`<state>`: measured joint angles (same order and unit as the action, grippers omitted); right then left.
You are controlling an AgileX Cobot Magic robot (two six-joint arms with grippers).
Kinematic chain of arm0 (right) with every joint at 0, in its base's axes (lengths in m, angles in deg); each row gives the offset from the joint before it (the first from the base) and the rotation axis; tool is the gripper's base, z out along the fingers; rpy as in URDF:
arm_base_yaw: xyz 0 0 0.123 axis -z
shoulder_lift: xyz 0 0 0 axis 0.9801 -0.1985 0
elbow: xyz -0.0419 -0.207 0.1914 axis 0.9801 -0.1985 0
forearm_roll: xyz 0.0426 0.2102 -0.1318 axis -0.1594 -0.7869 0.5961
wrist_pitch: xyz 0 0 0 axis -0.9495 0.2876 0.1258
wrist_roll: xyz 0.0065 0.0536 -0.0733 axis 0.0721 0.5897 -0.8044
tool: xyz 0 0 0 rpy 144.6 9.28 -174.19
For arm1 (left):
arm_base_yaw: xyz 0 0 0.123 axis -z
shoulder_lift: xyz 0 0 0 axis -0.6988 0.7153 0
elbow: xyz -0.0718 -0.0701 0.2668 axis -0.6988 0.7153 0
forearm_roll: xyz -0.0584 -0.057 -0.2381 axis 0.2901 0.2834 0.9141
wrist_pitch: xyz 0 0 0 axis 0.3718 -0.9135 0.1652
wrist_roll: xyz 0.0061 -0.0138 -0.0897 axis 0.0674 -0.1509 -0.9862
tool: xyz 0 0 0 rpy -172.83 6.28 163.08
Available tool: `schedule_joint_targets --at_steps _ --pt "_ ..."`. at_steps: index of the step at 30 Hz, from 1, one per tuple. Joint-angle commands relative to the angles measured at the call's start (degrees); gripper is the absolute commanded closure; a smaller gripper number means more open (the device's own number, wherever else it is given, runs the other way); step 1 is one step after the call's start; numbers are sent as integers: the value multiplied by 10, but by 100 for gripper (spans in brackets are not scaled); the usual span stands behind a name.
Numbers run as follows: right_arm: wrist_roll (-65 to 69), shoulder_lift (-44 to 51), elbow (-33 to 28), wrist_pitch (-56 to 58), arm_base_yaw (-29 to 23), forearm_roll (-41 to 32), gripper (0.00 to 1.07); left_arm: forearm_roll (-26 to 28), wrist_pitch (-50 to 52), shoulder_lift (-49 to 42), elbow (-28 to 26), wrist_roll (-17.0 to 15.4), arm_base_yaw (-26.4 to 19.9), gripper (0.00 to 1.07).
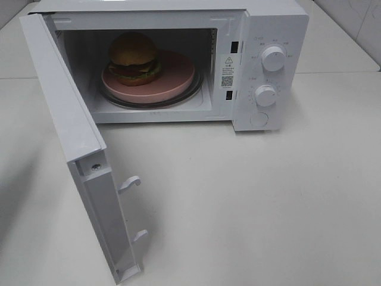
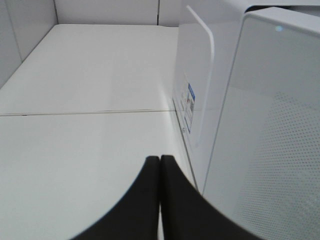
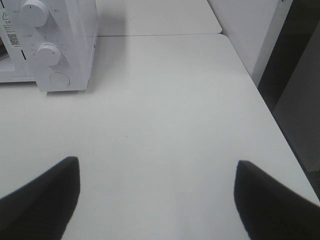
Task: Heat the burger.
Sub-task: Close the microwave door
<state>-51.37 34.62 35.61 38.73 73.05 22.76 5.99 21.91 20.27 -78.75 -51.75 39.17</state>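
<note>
burger [image 1: 133, 56] in microwave [image 1: 286, 24] | label [image 1: 227, 70] unreadable | left claw [image 2: 160, 160] closed | right claw [image 3: 157, 164] open

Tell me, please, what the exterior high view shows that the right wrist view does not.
Only the exterior high view shows the burger sitting on the pink plate inside the microwave, and the door standing wide open.

Only the right wrist view shows the right claw, which is open and holding nothing.

Both views show the microwave's control panel, with its upper knob, lower knob and round button, and the white table in front of it.
</note>
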Motion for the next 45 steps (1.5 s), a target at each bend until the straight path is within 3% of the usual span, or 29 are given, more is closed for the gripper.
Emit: schedule_joint_targets --at_steps 1,4,8,17,35,45 --pt "5 20 -2 -4 3 -1 31 -57 21 15 -22 -33 -1 107" --pt "5 20 -2 -4 3 -1 31 -114 22 42 -54 -78 -1 107" --pt "5 20 -2 -4 3 -1 31 -146 23 60 -70 -100 8 107" --pt "5 20 -2 -4 3 -1 31 -146 0 95 -105 -68 103 107" --pt "6 20 -2 -4 3 -1 31 -100 3 139 -123 -68 181 107" --pt "6 20 -2 -4 3 -1 31 -88 -17 164 -163 -68 235 107"
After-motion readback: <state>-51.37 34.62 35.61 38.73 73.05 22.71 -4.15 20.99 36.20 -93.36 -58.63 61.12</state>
